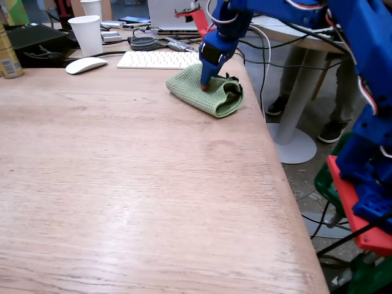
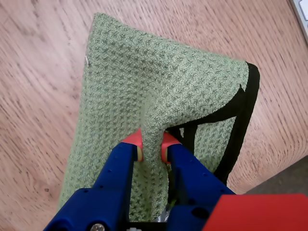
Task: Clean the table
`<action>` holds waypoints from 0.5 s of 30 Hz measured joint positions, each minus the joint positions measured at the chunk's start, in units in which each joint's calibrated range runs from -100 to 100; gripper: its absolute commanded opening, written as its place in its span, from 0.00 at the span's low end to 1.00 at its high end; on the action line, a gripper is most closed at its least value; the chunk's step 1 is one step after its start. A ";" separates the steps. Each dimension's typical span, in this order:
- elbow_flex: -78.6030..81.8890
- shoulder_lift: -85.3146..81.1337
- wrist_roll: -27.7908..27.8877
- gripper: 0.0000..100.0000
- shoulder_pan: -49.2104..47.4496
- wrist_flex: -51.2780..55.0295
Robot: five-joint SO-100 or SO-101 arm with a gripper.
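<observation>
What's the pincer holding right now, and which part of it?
The pincer is pinching a raised fold near the middle of the green cloth, which lies on the table.

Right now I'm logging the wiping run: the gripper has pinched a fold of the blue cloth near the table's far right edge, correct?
Not quite: the cloth is green, not blue, as the wrist view shows. The gripper does pinch a fold of it, near the table's far right edge.

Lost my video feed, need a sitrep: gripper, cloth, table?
Gripper shut on green cloth, a fold pinched between its red tips. Cloth bunched near the table right edge in the fixed view. Keyboard and mouse just behind.
</observation>
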 measured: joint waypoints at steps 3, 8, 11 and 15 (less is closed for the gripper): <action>0.09 -1.90 0.00 0.00 1.13 1.66; 0.36 -21.27 -0.29 0.00 0.85 17.89; 0.36 -30.09 -0.29 0.00 -9.58 18.63; 0.36 -35.37 -0.59 0.00 -24.33 18.63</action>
